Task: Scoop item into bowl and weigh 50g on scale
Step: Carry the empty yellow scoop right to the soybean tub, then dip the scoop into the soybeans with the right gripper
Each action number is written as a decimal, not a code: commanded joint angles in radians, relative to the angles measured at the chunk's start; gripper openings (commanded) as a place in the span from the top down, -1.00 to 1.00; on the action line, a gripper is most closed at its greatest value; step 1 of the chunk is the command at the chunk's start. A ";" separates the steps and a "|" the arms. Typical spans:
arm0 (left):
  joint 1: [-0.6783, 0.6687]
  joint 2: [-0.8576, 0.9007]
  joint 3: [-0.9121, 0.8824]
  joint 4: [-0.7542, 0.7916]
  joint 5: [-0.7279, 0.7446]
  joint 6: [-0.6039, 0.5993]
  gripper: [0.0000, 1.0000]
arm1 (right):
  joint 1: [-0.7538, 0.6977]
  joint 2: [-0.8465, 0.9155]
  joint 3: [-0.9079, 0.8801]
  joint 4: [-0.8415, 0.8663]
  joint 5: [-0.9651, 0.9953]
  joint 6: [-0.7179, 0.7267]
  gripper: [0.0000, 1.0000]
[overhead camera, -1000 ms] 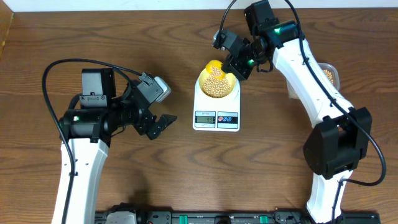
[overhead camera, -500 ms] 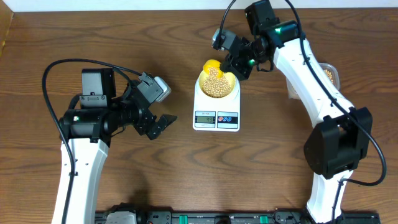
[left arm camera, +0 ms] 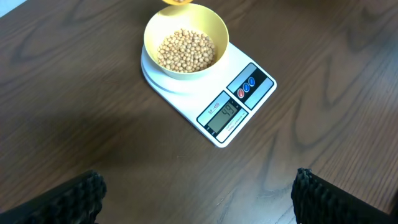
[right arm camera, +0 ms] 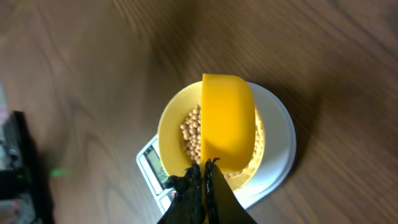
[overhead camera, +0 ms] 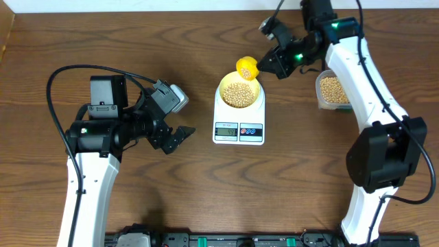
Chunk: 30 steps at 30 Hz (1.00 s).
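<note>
Resting apparently below right claw (right arm camera: 204, 171): bowl (right arm camera: 169, 134)

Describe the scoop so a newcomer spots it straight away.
Find the white scale mid-table, with a pale yellow bowl of beans on it. Over the bowl's far rim hangs the scoop, pinched by the right gripper. It is deeper orange-yellow than the bowl.

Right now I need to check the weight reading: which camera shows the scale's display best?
The left wrist view. The display faces it unobstructed, large enough that digits show, seemingly 49. Overhead shows it whole but too small to read. The right wrist view catches only a blurred corner beside the bowl.
</note>
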 commanded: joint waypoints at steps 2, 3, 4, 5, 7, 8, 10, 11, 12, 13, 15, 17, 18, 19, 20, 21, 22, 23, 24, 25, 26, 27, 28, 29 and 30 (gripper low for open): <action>0.006 0.000 0.005 0.000 0.009 0.017 -0.95 | -0.016 -0.032 0.019 0.005 -0.108 0.051 0.98; 0.006 0.000 0.005 0.000 0.009 0.017 -0.95 | -0.023 -0.032 0.020 0.009 -0.114 0.081 0.98; 0.006 0.000 0.005 0.000 0.009 0.017 -0.95 | -0.031 -0.032 0.022 0.014 -0.113 0.120 0.98; 0.006 0.000 0.005 0.000 0.009 0.017 -0.95 | -0.041 -0.032 0.024 0.019 -0.114 0.160 0.98; 0.006 0.000 0.005 0.000 0.009 0.017 -0.95 | -0.068 -0.032 0.031 0.019 -0.119 0.249 0.98; 0.006 0.000 0.005 0.000 0.009 0.017 -0.95 | -0.079 -0.032 0.034 0.019 -0.133 0.275 0.98; 0.006 0.000 0.005 0.000 0.009 0.017 -0.95 | -0.110 -0.032 0.041 0.015 -0.187 0.305 0.98; 0.006 0.000 0.005 0.000 0.009 0.017 -0.95 | -0.129 -0.032 0.044 0.010 -0.217 0.313 0.98; 0.006 0.000 0.005 0.000 0.009 0.017 -0.95 | -0.142 -0.034 0.047 0.003 -0.233 0.321 0.98; 0.006 0.000 0.005 0.000 0.009 0.017 -0.95 | -0.160 -0.037 0.048 -0.008 -0.240 0.330 0.98; 0.006 0.000 0.005 0.000 0.009 0.017 -0.95 | -0.197 -0.048 0.048 -0.039 -0.239 0.337 0.98; 0.006 0.000 0.005 0.000 0.009 0.017 -0.95 | -0.231 -0.060 0.048 -0.064 -0.228 0.338 0.98; 0.006 0.000 0.005 0.000 0.009 0.017 -0.95 | -0.249 -0.068 0.048 -0.079 -0.211 0.337 0.98; 0.006 0.000 0.005 0.000 0.009 0.017 -0.95 | -0.268 -0.077 0.048 -0.093 -0.188 0.337 0.98; 0.006 0.000 0.005 0.000 0.009 0.017 -0.95 | -0.286 -0.087 0.048 -0.108 -0.155 0.337 0.98; 0.006 0.000 0.005 0.000 0.009 0.017 -0.95 | -0.304 -0.099 0.048 -0.123 -0.114 0.337 0.98; 0.006 0.000 0.005 0.000 0.009 0.017 -0.95 | -0.322 -0.111 0.048 -0.139 -0.064 0.337 0.98; 0.006 0.000 0.005 0.000 0.009 0.017 -0.95 | -0.339 -0.123 0.048 -0.156 -0.012 0.337 0.98; 0.006 0.000 0.005 0.000 0.009 0.017 -0.95 | -0.354 -0.133 0.048 -0.173 0.042 0.336 0.98; 0.006 0.000 0.005 0.000 0.009 0.017 -0.95 | -0.369 -0.143 0.048 -0.190 0.099 0.337 0.98; 0.006 0.000 0.005 0.000 0.009 0.017 -0.95 | -0.383 -0.151 0.048 -0.212 0.172 0.337 0.98; 0.006 0.000 0.005 0.000 0.009 0.017 -0.95 | -0.393 -0.157 0.048 -0.230 0.230 0.337 0.98; 0.006 0.000 0.005 0.000 0.009 0.017 -0.95 | -0.399 -0.161 0.048 -0.251 0.304 0.337 0.98; 0.006 0.000 0.005 0.000 0.009 0.017 -0.95 | -0.404 -0.162 0.048 -0.277 0.383 0.336 0.98; 0.006 0.000 0.005 0.000 0.009 0.017 -0.95 | -0.405 -0.161 0.048 -0.292 0.431 0.335 0.98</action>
